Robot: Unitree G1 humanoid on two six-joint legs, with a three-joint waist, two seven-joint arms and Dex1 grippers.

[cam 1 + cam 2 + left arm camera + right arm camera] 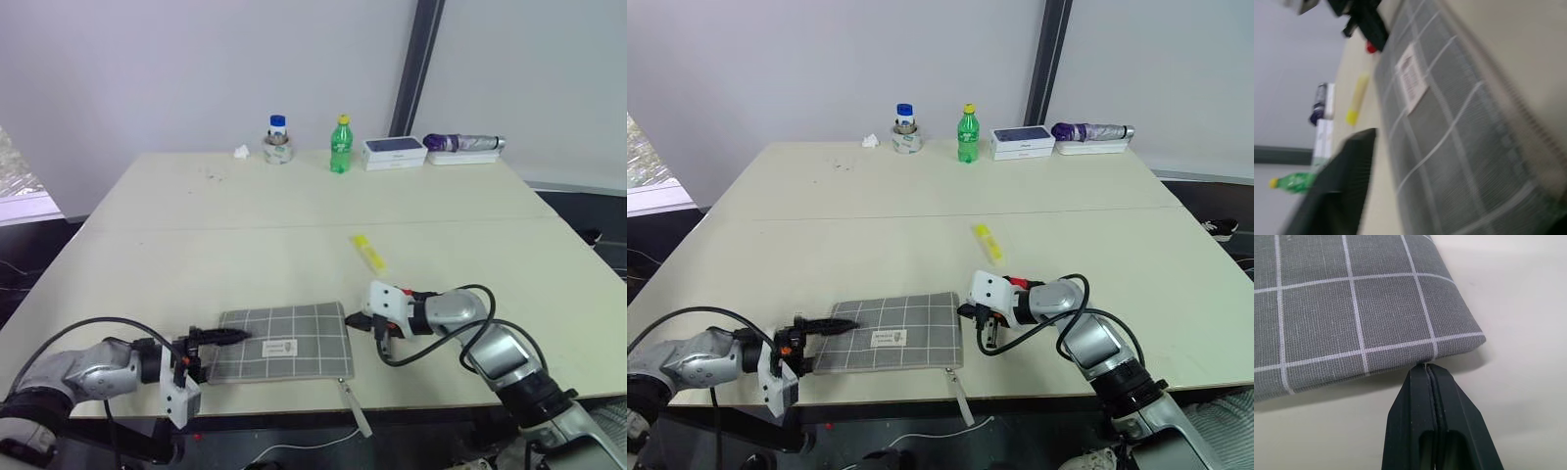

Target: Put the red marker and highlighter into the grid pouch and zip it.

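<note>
Clearly the grid pouch (pixel 282 343) lay flat at the near edge of the surface (pixel 294 211), label up, with a white strip trailing off its near right corner over the edge. Your right claw (pixel 1426 369) had its fingers pressed together on nothing, tips touching the pouch's edge near a corner. Your left claw (pixel 217 336) reached in over the pouch's opposite, left end; you could not tell from the pictures whether its fingers were apart or already pinching fabric. The highlighter (pixel 369 253) lay alone on the surface, beyond the pouch and to its right, well apart from both claws. A bit of red (pixel 1371 47) showed by the right claw, possibly the red marker, but too little of it was visible for you to be sure. To do this step well, I judged you needed to pin one end of the pouch with the left claw and find the zipper with the right, opening the mouth wide before fetching either pen; pushing at the corner with a shut claw risked sliding the pouch off the near edge. Along the far edge stood a green bottle (pixel 340 146), a small jar on a roll of tape (pixel 278 143), a white box (pixel 394 151), a folded umbrella (pixel 462 144). Behind it, a plain pale wall with a dark vertical post (pixel 416 64).
</note>
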